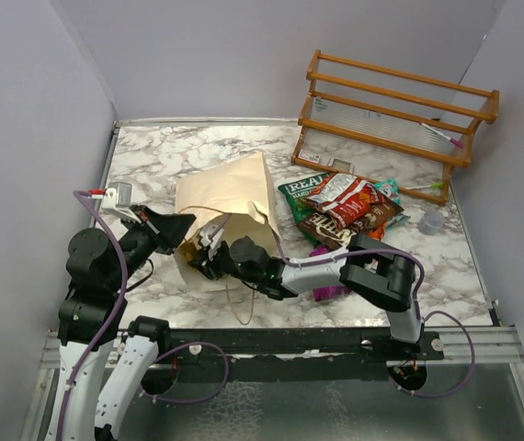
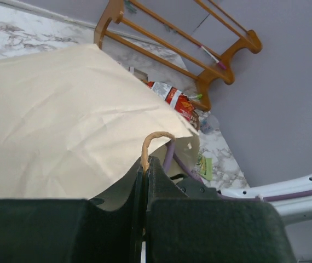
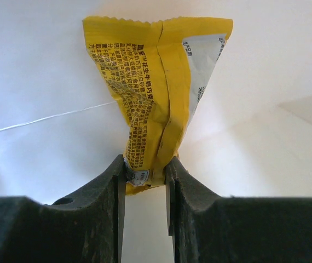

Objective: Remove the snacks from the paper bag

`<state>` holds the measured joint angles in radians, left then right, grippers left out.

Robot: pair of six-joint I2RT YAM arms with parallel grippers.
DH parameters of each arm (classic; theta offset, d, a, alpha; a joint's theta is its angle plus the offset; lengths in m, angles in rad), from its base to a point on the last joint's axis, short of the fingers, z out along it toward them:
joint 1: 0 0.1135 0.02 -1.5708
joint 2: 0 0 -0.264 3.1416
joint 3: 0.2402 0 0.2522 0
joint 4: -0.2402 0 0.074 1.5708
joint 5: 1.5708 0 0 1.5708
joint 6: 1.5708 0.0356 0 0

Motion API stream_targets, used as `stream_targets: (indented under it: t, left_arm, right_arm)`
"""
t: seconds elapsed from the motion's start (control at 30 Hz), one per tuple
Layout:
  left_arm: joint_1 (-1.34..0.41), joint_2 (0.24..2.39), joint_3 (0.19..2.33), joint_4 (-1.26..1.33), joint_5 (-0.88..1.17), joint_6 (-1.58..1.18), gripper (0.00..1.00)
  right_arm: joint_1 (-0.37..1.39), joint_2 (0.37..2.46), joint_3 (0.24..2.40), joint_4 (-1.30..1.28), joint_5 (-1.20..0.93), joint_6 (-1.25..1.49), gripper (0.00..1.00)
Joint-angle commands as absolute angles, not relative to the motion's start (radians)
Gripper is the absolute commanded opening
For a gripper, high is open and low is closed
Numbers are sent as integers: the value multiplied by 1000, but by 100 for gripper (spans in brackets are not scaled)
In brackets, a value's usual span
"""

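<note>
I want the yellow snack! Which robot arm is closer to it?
Right. The right fingers pinch the yellow packet at its bottom edge, in the paper bag's mouth. The left fingers are shut on the bag's cord handle, not touching the packet.

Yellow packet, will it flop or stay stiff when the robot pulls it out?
Probably floppy: the yellow packet crumples where the right gripper pinches it. Likely light, since it looks thin and flat. Its smooth wrapper might slip.
</note>
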<state>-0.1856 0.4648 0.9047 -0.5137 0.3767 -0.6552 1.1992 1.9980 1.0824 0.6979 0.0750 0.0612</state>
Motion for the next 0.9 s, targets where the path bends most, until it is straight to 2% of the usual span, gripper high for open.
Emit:
stream_targets:
  t: [0.0,0.17,0.3,0.57,0.7,0.87]
  left_arm:
    - [-185,466,902,-303,467,-748,0]
    - [-186,509,921,-164,572,-795,0]
    - [-185,519,946,-214,556,-752,0]
    - [-186,527,965,-295,506,-683,0]
    - [-186,522,952,-322,510,-652,0]
    - [-185,498,951,-391,401,-629,0]
  right_arm:
    - [1240,1985,1062,709,20,110,13]
    - [1277,2024,1092,680,51,107,13]
    - [1330,1990,1093,674,78,37,15]
    - [1385,1783,924,805,-226,-16,18]
    - [1386,1693,886,773,-188,7,18]
    - [1385,1540,877,633,-142,20,18]
